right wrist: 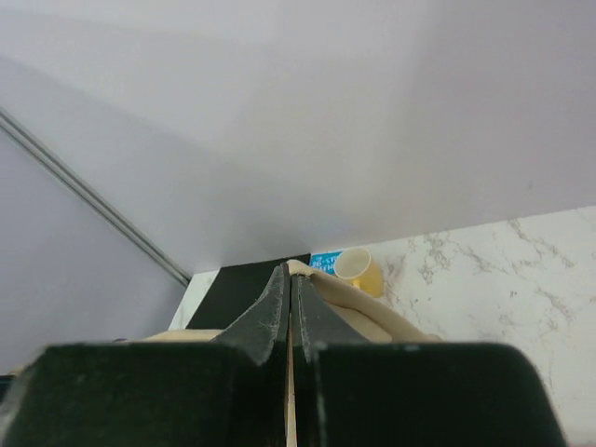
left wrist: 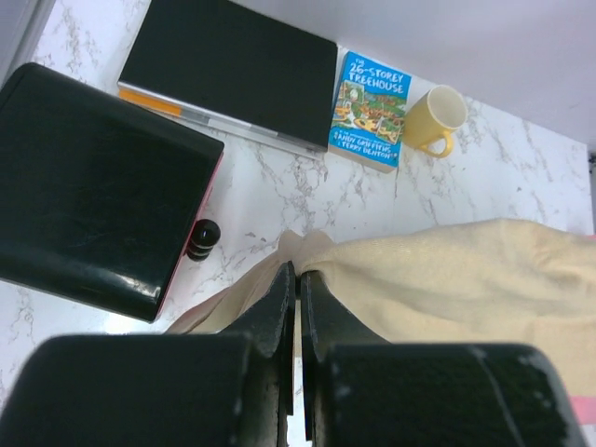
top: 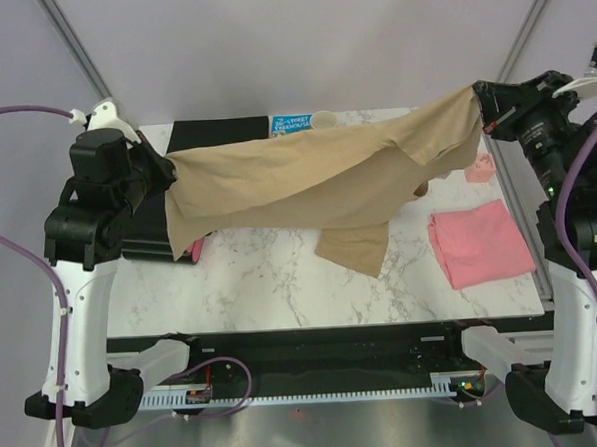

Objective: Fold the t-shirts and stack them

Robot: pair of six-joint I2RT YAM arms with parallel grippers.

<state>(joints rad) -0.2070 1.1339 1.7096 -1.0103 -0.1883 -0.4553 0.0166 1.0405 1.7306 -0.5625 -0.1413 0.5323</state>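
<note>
Tan t-shirt (top: 316,177): held up and stretched between the two grippers, with one flap hanging down toward the marble table (top: 272,285). Left gripper (left wrist: 298,272): jaws pinched tight on one edge of the shirt. Right gripper (right wrist: 290,270): jaws closed on the opposite edge. Pink t-shirt (top: 480,242): lies folded on the table, below the right jaws and apart from them. Beyond the left jaws stand a book (left wrist: 370,110) and a yellow mug (left wrist: 438,119).

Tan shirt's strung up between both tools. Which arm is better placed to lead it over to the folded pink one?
Right, probably. The right tool, shut on the tan shirt, hangs on the side where the folded pink shirt lies; the left tool grips the opposite end.
</note>
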